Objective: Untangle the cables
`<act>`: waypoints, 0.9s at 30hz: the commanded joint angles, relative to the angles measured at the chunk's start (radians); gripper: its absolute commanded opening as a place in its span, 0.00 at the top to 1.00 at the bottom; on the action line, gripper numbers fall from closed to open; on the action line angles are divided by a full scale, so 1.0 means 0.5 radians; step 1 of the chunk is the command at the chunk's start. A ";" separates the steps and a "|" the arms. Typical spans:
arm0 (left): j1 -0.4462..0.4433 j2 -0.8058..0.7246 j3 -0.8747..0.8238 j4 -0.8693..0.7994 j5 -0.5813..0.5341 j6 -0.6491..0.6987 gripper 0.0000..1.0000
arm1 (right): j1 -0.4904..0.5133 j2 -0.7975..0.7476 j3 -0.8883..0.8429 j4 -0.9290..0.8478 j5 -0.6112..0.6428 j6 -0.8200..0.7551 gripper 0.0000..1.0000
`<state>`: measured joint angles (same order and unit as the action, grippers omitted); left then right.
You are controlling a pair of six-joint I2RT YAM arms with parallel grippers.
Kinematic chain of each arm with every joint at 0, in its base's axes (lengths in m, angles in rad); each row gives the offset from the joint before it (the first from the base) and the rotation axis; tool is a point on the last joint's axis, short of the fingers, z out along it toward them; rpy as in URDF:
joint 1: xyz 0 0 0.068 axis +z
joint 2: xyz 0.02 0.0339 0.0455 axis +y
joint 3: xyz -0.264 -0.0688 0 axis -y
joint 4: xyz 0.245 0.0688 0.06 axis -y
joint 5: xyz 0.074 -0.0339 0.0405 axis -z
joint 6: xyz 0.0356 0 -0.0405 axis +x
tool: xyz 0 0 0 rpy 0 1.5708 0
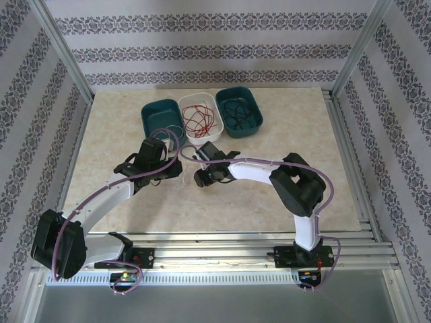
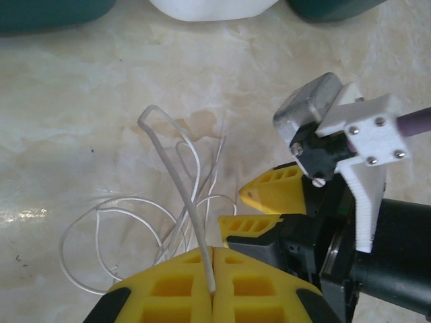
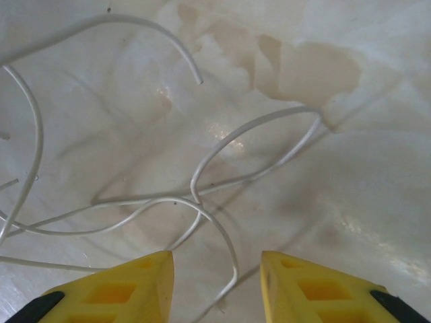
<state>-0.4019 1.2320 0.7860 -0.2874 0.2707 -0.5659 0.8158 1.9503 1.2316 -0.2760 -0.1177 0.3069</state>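
On the marble table (image 1: 350, 175), the left gripper (image 2: 213, 276), bottom centre, pinches a white cable (image 2: 185, 196) while the right gripper (image 3: 217, 266) gapes above its loops; pulling now may cinch them.

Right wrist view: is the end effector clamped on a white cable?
No, the right end effector has its yellow fingers apart, with the white cable lying loose between them.

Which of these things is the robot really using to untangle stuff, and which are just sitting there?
For the job:
white cables
left claw, shut on one of them
right claw, open above them

Just there:
red cables in the white bin
black cables in a teal bin
table stain
purple arm cords
patterned walls
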 commanded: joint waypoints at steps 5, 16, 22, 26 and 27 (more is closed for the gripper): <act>0.030 -0.006 0.046 0.020 0.021 -0.034 1.00 | 0.029 0.087 0.050 -0.009 0.001 0.007 0.66; 0.090 -0.062 0.078 -0.101 -0.068 0.030 1.00 | -0.094 -0.256 -0.261 0.001 0.252 0.251 1.00; 0.132 -0.095 0.076 -0.167 -0.118 0.063 1.00 | -0.280 -0.533 -0.503 -0.092 0.346 0.412 1.00; 0.169 -0.132 0.062 -0.192 -0.150 0.075 1.00 | -0.402 -0.701 -0.596 -0.196 0.458 0.457 1.00; 0.178 -0.140 0.060 -0.198 -0.159 0.079 1.00 | -0.433 -0.750 -0.614 -0.225 0.482 0.465 1.00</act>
<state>-0.3347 1.1919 0.7952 -0.3450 0.2230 -0.5533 0.6258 1.6299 0.9508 -0.3252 0.0540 0.4992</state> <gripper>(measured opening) 0.047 0.064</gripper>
